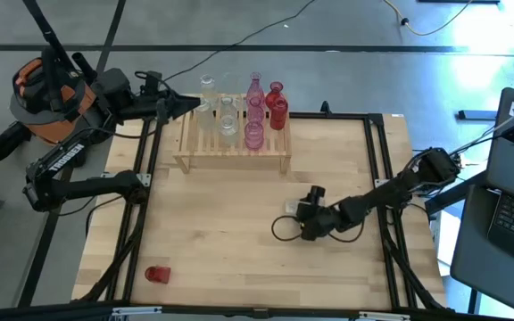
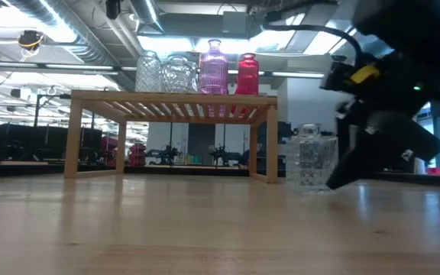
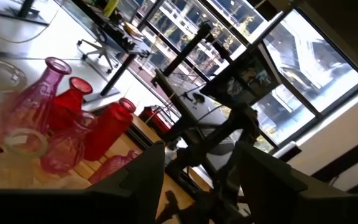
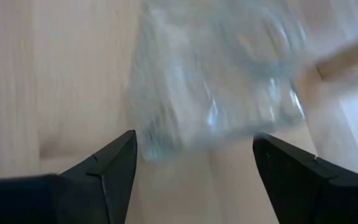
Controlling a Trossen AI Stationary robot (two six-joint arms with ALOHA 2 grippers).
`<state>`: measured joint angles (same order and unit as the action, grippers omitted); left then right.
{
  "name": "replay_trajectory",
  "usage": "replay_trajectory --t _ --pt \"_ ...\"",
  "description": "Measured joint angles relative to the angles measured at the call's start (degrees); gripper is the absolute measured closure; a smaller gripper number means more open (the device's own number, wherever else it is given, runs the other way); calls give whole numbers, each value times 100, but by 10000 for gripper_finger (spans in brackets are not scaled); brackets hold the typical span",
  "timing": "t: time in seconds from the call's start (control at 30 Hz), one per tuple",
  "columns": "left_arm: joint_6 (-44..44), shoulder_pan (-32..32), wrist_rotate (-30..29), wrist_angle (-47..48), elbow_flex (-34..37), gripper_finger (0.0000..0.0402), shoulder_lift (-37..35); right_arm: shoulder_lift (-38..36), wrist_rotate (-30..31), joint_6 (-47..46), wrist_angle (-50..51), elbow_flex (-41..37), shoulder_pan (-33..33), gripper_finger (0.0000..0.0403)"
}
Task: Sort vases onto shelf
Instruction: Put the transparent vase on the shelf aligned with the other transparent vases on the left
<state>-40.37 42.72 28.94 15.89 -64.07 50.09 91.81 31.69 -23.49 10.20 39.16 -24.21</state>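
The shelf [image 1: 230,147] stands at the table's far side on its short legs. On its slats stand clear vases [image 1: 227,120], pink vases [image 1: 254,125] and red vases [image 1: 277,109], which the left wrist view shows as well [image 3: 73,118]. One clear vase [image 1: 289,207] [image 2: 312,159] stands upright on the table, right of centre. My right gripper [image 1: 302,211] [image 4: 194,155] slants down just to its right, open, with the vase [image 4: 216,81] just beyond its fingertips. A small red vase [image 1: 157,274] sits near the table's front left. My left gripper [image 1: 186,105] [image 3: 197,180] hangs open and level by the shelf's far left corner, with nothing between its fingers.
Black frame rails [image 1: 377,178] run along the table's left and right sides. My right arm's own black cable [image 1: 284,230] loops by my right gripper. An orange bag [image 1: 47,94] lies beyond the table's left edge, and a laptop [image 1: 511,223] beyond the right.
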Motion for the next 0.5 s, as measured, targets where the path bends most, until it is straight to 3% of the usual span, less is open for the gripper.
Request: replay_trajectory --t 0.23,0.5 --pt "-21 -4 101 1 0 214 0 -2 -1226 1914 -1350 0 876 126" --pt "-21 -4 101 -1 0 214 0 10 -2932 3110 -2630 3 1845 126"
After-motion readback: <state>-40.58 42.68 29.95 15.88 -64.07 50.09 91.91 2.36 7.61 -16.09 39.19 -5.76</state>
